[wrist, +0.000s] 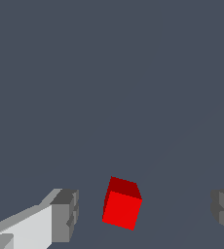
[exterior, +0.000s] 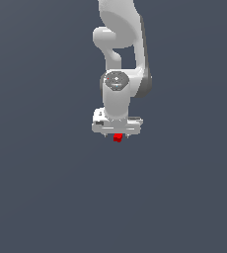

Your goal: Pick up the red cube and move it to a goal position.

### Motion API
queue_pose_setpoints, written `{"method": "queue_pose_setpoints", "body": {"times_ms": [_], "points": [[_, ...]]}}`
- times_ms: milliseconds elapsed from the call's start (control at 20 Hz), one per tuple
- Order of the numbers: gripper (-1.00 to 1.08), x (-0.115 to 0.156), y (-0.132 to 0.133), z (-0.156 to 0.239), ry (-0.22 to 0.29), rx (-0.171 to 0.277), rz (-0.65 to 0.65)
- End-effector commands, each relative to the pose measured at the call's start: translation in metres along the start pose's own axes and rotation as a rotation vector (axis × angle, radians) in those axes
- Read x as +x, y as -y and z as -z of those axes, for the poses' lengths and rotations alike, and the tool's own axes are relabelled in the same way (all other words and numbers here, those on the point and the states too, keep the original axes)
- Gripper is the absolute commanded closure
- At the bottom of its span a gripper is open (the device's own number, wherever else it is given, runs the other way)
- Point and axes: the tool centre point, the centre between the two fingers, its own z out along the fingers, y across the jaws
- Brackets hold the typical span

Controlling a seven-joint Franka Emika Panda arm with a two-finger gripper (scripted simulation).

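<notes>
Nearest the wrist camera there are two grey finger pads, one at each side of the picture, and one red cube between them. The gripper stands spread wide: clear gaps of bare grey floor show on both sides of the cube, so neither pad touches it. The cube sits turned at an angle to the pads, one face toward the camera, and lies nearer the pad that carries the white finger body than the other one. That other pad is cut off by the picture's edge, so only a slice of it shows.

In the exterior view there is one white arm hanging down from the top edge, its upper links cut off there. The gripper points downward, and the red cube shows as a small red patch just beneath the white hand, partly hidden by it. The fingers themselves are too small to make out here, and whether the cube rests on the floor cannot be told. The floor is one plain dark grey surface.
</notes>
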Motion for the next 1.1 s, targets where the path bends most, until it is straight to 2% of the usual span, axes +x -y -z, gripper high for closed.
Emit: {"method": "queue_pose_setpoints", "body": {"times_ms": [0,550,1050], "points": [[-0.92,-0.008,0.0,-0.012,-0.003,-0.001,-0.033],[-0.92,-0.047,0.003,-0.079,-0.024,-0.006,-0.207],[-0.92,-0.059,0.007,-0.105,-0.031,-0.008,-0.27]]}}
